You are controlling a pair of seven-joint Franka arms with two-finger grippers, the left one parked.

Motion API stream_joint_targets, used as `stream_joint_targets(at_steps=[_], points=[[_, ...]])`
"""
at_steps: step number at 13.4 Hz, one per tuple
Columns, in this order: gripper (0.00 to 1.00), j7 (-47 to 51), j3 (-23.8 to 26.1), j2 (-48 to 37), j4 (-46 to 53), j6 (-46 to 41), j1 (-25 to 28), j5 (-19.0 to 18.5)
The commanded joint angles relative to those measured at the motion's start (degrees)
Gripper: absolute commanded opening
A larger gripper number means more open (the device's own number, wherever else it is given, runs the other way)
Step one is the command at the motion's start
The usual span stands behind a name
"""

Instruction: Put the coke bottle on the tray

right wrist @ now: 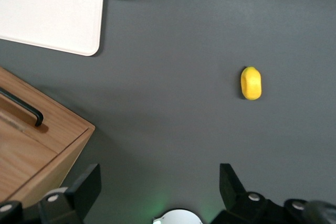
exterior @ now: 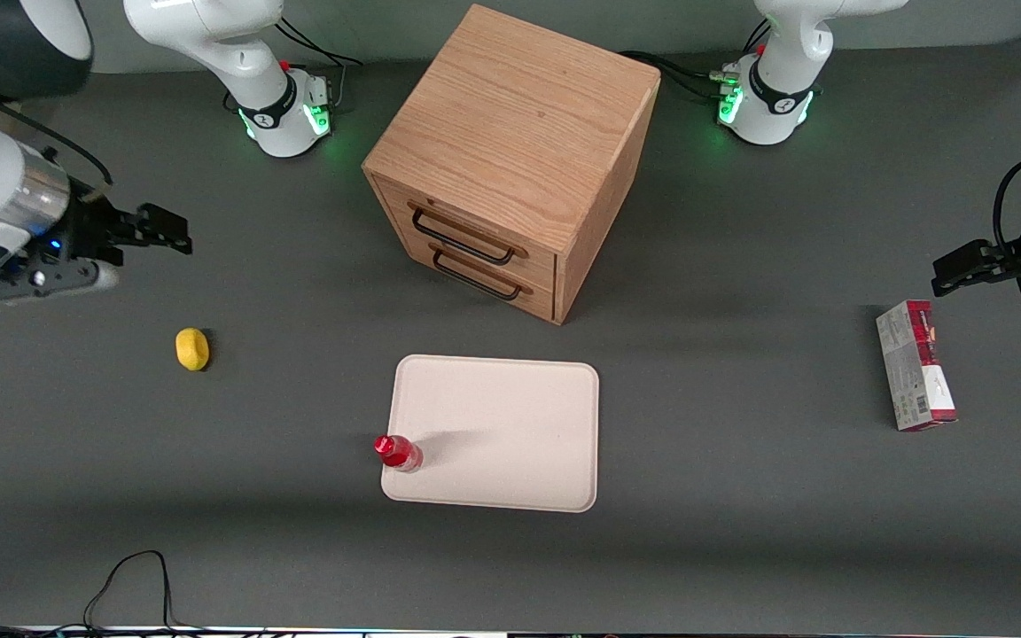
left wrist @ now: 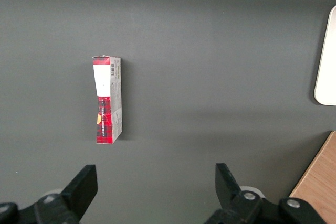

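While coke bottle (exterior: 398, 452) stands on tray (exterior: 510, 425) | tool (exterior: 175, 234) open, near lemon (exterior: 192, 348)

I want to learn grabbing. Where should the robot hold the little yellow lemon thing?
Around the lemon's narrow middle, coming straight down from above. It lies flat on the table with bare space all around. The hand is open, hovering nearer to the front camera than the lemon.
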Motion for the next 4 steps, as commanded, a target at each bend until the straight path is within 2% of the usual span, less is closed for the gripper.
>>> stream_joint_targets(at_steps=[1,4], points=[[1.0,-1.54,-0.27,-0.57,0.27,1.4,-0.66,0.18],[1.0,-2.24,-1.94,0.4,2.12,0.25,-0.14,0.36]])
